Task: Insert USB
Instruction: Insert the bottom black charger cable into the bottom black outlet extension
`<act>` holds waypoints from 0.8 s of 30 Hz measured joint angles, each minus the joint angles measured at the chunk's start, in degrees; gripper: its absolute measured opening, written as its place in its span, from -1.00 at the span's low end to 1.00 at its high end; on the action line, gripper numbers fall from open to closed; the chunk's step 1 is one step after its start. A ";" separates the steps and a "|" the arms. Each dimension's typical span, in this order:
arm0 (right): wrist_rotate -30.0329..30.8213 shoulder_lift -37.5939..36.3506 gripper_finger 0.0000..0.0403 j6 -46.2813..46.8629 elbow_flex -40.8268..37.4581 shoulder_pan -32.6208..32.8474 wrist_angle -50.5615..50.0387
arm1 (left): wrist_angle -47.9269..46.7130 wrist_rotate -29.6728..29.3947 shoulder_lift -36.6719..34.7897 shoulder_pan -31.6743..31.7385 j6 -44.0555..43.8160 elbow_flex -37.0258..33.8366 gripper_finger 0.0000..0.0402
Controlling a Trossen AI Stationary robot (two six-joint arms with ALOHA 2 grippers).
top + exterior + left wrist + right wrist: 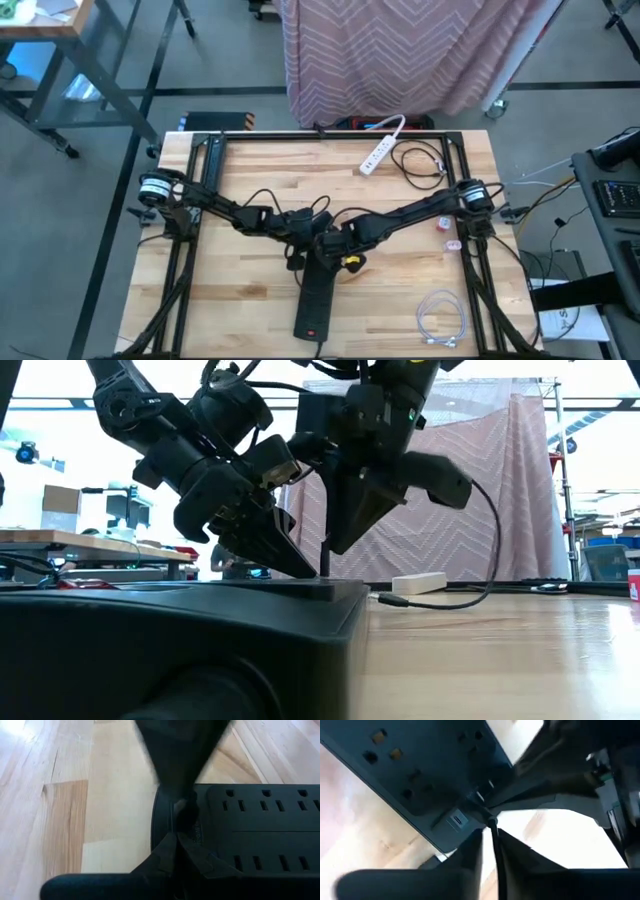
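A black power strip (313, 298) lies flat on the wooden table, running from the near edge toward the middle. Its near end and side fill the left of the low view's foreground (180, 620). Both grippers meet over its far end. My right gripper (490, 832) is slightly open around a thin black USB lead (323, 552), which stands upright on the strip close to a USB port (456, 819). My left gripper (175, 839) is shut, its tips down at the same end of the strip (240, 835), right beside the lead. My right gripper has the thin black lead (493, 824) between its two fingers, coming from above and pointing down. The lead stands upright below the fingers with its lower end on the strip's top face (325, 575). My left gripper comes down slanting from the table's left. Its shut fingertips (300, 568) rest on the top face of the strip's far end. Whether they also touch the lead cannot be told.
A white power strip (380, 150) and a looped black cable (420, 160) lie near the far edge. A coiled white cable (440, 320) sits at the near right, with small red-and-white items (445, 230) by the right arm's base. A pink curtain (400, 50) hangs beyond the table.
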 joint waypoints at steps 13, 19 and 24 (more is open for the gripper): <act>-3.32 -0.12 -0.33 12.81 -0.04 -0.42 1.20 | 0.22 0.05 0.00 0.11 -0.28 -0.20 -1.00; -3.22 -0.15 -0.62 12.37 -0.06 -0.46 1.62 | 0.26 0.07 0.00 0.13 -0.33 -0.24 -1.00; -3.26 -0.27 -0.94 12.00 -0.67 -0.78 2.62 | 0.28 0.05 0.00 0.15 -0.37 -0.26 -1.00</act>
